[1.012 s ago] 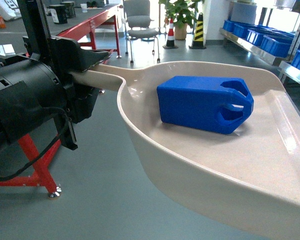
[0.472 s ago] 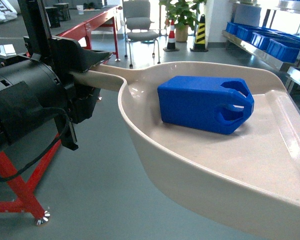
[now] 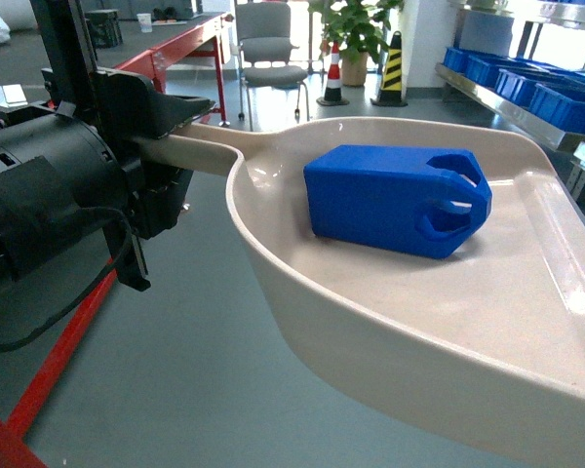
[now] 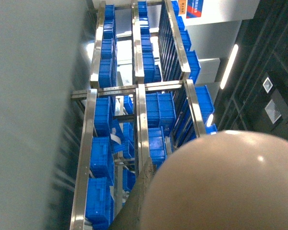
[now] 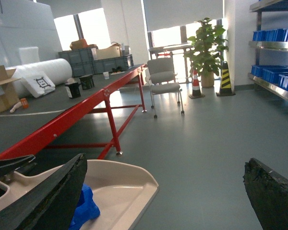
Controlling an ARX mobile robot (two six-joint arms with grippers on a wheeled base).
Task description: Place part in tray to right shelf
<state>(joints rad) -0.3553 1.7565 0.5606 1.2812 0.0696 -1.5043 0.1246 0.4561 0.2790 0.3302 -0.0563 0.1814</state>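
Part (image 3: 395,200) lies inside the tray (image 3: 302,312), so the raised rim keeps it in. Left tool (image 3: 171,117) is clamped on the tray's handle at the far left to carry it; right tool (image 5: 163,191) is wide open, holding nothing.

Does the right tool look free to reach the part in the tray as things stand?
Probably yes: the right tool is open and empty, and the part lies uncovered in the tray just beside it.

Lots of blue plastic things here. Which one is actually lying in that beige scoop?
Only the small blue block with the notched end lies in the beige scoop. The other blue things are large crates on the steel racks in the background.
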